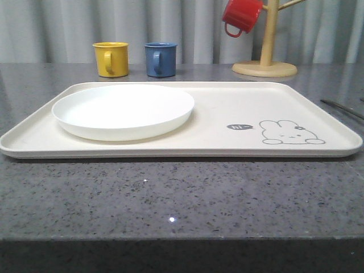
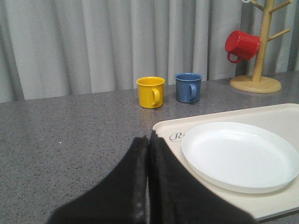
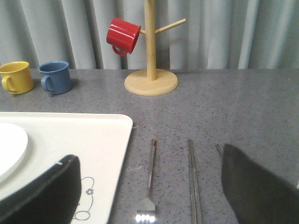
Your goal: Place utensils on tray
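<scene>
I am looking over a speckled grey stone countertop (image 1: 170, 193) backed by pale grey curtains (image 1: 57, 28). On the left half of the cream tray (image 1: 239, 108) sits the round white plate (image 1: 122, 111), and the grey rabbit drawing (image 1: 291, 132) marks the tray's right end. Behind the tray stand a yellow mug (image 1: 111, 59) and, just beside it, a blue mug (image 1: 160, 59); further right a red mug (image 1: 241, 16) hangs on a wooden mug tree (image 1: 265, 60).

My left gripper (image 2: 147, 186) has its black fingers pressed together, holding nothing, near the tray's corner. My right gripper (image 3: 149, 186) has its fingers spread wide, hovering over the bare counter right of the tray. Between them lie the fork (image 3: 149, 186), tines toward the camera, and the chopsticks (image 3: 194, 184) beside it, both off the tray. A third steel handle (image 3: 219, 149) is mostly hidden behind the right finger; I cannot tell what it is.
</scene>
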